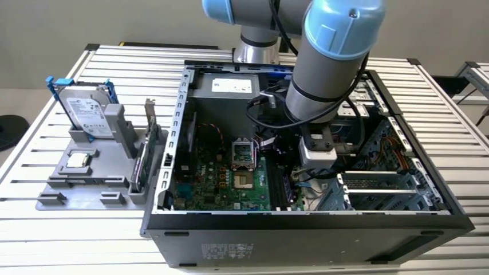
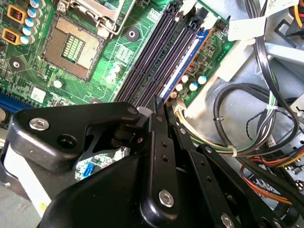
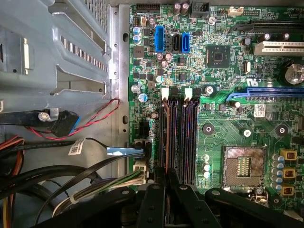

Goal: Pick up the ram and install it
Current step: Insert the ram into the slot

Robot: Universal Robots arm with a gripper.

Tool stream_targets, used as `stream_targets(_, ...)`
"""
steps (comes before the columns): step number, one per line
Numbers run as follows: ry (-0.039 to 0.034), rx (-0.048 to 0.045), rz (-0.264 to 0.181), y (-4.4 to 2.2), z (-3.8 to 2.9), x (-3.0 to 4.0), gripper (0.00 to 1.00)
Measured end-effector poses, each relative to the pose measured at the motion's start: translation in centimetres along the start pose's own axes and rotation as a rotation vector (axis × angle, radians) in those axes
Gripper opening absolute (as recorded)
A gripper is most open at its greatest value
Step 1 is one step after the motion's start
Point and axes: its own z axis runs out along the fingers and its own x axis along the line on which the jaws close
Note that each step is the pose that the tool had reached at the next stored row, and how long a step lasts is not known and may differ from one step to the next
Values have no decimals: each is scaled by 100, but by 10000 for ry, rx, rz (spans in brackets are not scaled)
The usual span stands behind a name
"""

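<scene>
1. ram (image 2: 187,61) stands on edge in the outermost of the memory slots (image 3: 187,142). in both wrist views we see it as a thin line running straight out ahead of the fingertips.
2. gripper (image 3: 166,176) sits low inside the computer case (image 1: 176,172). its jaws are drawn almost together, and the middle of the ram's top edge passes between them. we judge it pinched on the board rather than merely hovering, though the contact itself is hidden behind the fingers (image 2: 161,142).
3. motherboard (image 3: 228,95) lies directly beneath the tool. the empty processor socket (image 3: 243,165) is off to one side of the fingers, and a bundle of cables (image 2: 247,118) lies close on the other side.
4. we expect the ram to be very light and stiff along its length, but thin, so it should bend or crack if twisted or pushed at an angle.
5. its flat faces carry small chips, so we reckon the safe hold is across the two faces near the top edge, well away from the contact strip below.
6. a hold near one end, unlike the one now, would tend to tip the board. we think any downward pressure wants to be square to the slot.
7. smooth board faces may slip under hard pads, so a firm but not crushing squeeze seems right to us.
</scene>
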Motion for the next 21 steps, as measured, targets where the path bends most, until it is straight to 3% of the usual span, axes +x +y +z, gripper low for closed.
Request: stream_targets(21, -1, -3, 1, 24, 11, 2, 0)
